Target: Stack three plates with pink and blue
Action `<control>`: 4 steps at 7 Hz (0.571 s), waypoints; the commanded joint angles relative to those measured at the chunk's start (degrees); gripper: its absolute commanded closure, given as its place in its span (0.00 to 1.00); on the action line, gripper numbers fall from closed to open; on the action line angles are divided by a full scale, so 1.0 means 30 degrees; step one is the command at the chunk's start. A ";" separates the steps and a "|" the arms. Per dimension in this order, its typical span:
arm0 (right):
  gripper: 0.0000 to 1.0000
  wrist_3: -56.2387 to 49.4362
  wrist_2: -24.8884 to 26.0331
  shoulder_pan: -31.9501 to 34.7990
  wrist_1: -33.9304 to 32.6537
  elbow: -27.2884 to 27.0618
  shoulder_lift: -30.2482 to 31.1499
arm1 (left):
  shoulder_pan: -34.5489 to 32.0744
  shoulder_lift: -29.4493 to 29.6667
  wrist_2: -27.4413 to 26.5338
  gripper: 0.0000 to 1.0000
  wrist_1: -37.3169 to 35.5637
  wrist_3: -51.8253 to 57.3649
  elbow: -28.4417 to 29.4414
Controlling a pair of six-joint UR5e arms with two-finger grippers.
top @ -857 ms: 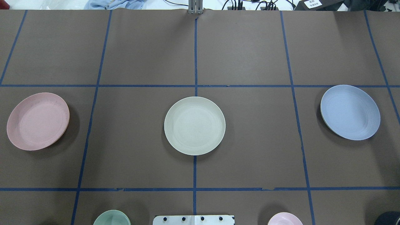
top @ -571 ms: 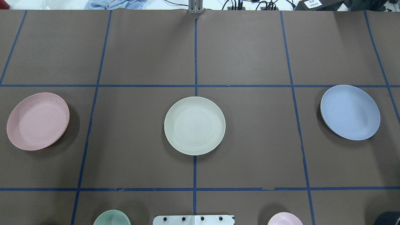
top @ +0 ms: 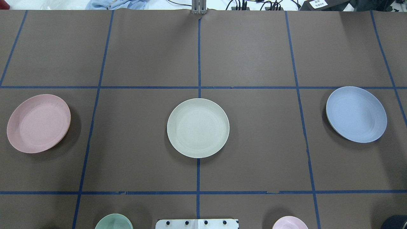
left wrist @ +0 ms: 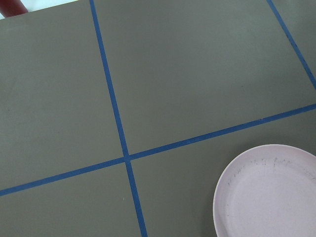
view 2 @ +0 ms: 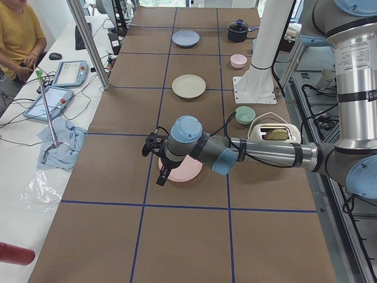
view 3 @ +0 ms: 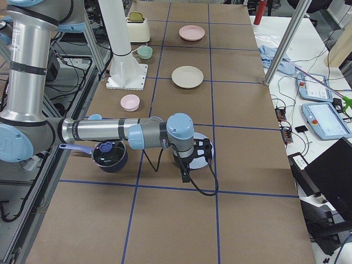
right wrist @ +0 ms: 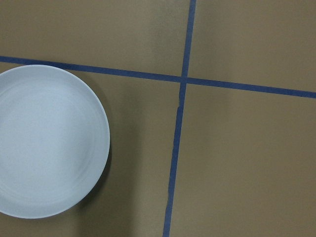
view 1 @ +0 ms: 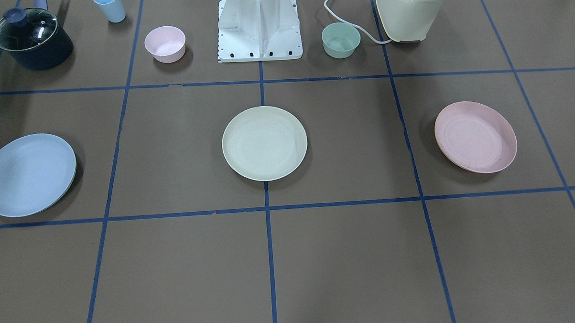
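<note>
Nothing's getting stacked yet: the pink plate [top: 38,123], cream plate [top: 197,128] and blue plate [top: 356,114] are sitting well apart in a row. The left gripper [view 2: 151,143] and right gripper [view 3: 204,148] are hovering by pink and blue. Both are spread wide open. I'm guessing next is dropping down for a rim grab.
</note>
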State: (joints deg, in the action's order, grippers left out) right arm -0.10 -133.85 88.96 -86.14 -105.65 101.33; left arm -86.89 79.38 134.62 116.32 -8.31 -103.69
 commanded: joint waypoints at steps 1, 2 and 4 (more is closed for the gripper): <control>0.00 0.0033 0.0027 -0.0503 0.0060 0.0000 0.0001 | 0.0134 0.0286 0.1666 0.00 -0.0072 -0.0099 0.1855; 0.00 0.0033 -0.0031 -0.0504 0.0089 0.0000 0.0001 | 0.0425 0.1304 0.1911 0.00 0.0131 -0.1492 0.3318; 0.00 0.0033 -0.0061 -0.0533 0.0061 0.0000 0.0001 | 0.1801 0.3557 0.1940 0.00 0.0308 -0.2410 0.6391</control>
State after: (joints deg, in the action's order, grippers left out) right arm 0.00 -133.98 87.46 -85.91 -105.64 101.34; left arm -83.29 85.84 139.88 116.89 -13.74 -90.30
